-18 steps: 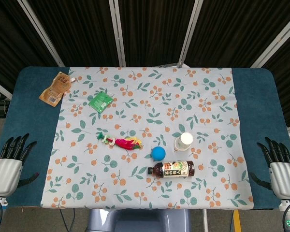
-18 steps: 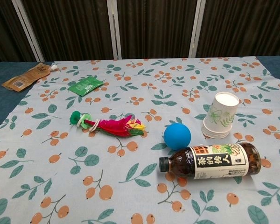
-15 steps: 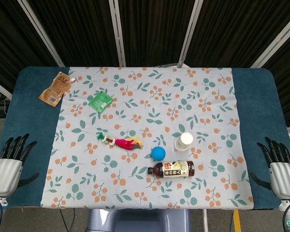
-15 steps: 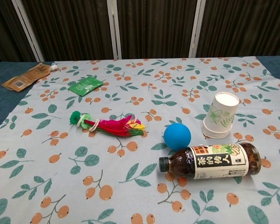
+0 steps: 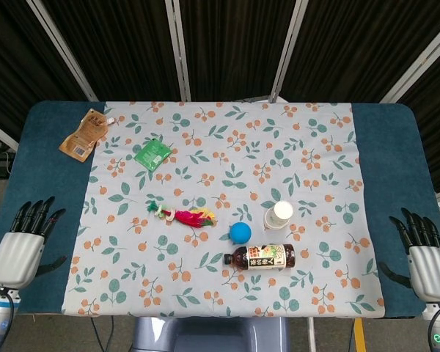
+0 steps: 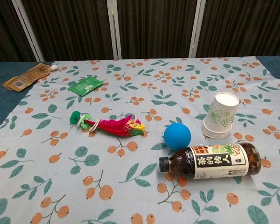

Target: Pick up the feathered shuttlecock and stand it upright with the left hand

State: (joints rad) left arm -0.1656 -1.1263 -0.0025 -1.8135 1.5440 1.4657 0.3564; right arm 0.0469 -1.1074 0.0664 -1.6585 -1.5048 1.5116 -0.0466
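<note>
Only overhead, left hand [image 5: 20, 248] and right hand [image 5: 427, 262], both spread.

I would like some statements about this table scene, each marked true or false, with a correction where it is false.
1. The feathered shuttlecock lies on its side on the cloth. True.
2. The left hand holds the shuttlecock. False: it is open at the table's edge, holding nothing.
3. The tea bottle stands upright. False: it lies on its side.
4. The blue ball sits between the shuttlecock and the paper cup. True.
5. The right hand touches the bottle. False: it is apart, at the table's right edge.
</note>
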